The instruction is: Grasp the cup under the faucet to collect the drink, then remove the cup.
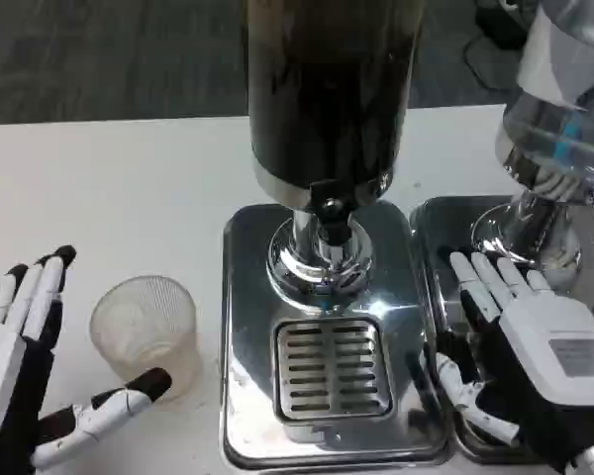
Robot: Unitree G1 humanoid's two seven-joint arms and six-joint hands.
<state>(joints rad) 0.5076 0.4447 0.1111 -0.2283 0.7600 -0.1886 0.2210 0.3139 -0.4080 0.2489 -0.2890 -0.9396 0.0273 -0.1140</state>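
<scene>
My left robot hand (20,366) sits at the near left of the bench (129,188), fingers spread apart and holding nothing. Its thumb reaches toward the near side of the cup (146,332) and looks to be touching or just short of the wall; the other fingers stand off to the cup's left. My right robot hand (535,356) rests at the near right, fingers extended and apart, lying over the edge of a second tray (445,223) and gripping nothing.

The cup stands upright on the bench, just left of the drip tray (247,297), not yet under the faucet (329,213). The grille (332,368) lies right of the cup, with the dark tank (327,89) above and farther back.

As I judge it, the step in hand is the grasp. I would slide the left hand right until the cup sits between thumb and fingers, then close gently, since the thin ribbed wall looks likely to flex. I would grip low to mid height, keep it upright, and lift over the tray's lip before setting it on the grille beneath the faucet.
</scene>
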